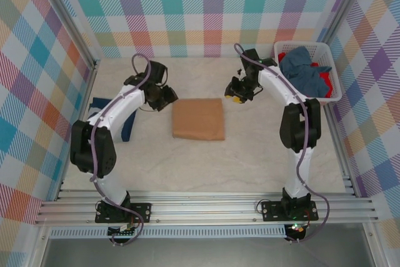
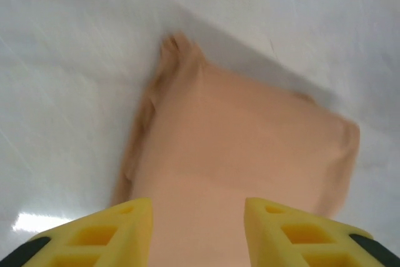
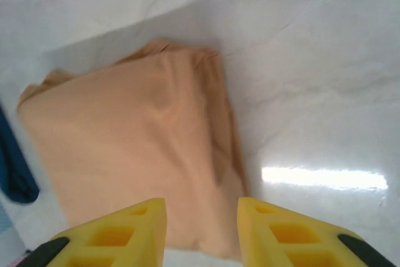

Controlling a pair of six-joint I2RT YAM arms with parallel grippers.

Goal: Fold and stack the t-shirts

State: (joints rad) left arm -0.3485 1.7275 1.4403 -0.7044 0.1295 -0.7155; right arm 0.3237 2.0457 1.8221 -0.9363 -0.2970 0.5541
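The left gripper (image 1: 165,98) and right gripper (image 1: 236,95) hang released and empty by the folded tan shirt (image 1: 199,119), so lifting it should pinch all layers.

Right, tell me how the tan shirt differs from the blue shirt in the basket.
The tan shirt is folded into a flat rectangle; the blue shirt is bunched up. The tan shirt lies on the table; the blue shirt sits in the white basket beside red cloth. Neither is gripped.

We find the folded t-shirt (image 1: 199,119) mid-table between the left gripper (image 1: 170,99) and right gripper (image 1: 234,97); more shirts (image 1: 305,70) lie in the basket (image 1: 312,44), back right.
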